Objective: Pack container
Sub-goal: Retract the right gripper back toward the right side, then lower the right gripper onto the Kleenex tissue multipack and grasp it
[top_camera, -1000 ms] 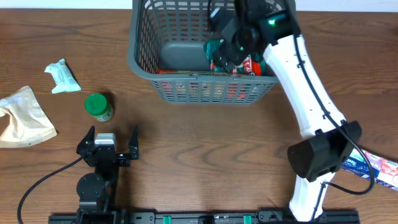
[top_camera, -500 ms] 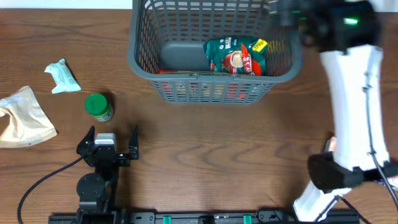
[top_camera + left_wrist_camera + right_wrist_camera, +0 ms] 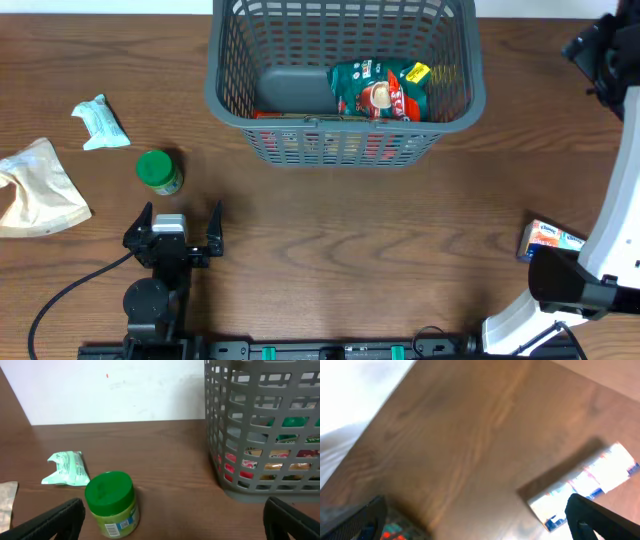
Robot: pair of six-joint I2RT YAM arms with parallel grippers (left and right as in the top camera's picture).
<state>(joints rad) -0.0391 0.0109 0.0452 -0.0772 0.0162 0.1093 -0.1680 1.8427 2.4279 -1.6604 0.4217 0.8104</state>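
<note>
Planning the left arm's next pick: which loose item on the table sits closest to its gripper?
The green-lidded jar, just ahead of the left gripper; the packet and pouch lie farther away.

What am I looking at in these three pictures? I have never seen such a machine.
Two robot arms work at a wooden table. One picture is taken from above; the other two come from cameras on the wrists, so dark fingers show at their lower corners. The left gripper and the right gripper are both open and empty. The grey basket holds a green snack bag. On the table lie a green-lidded jar, a pale green packet, a beige pouch and a blue-and-white pack.
</note>
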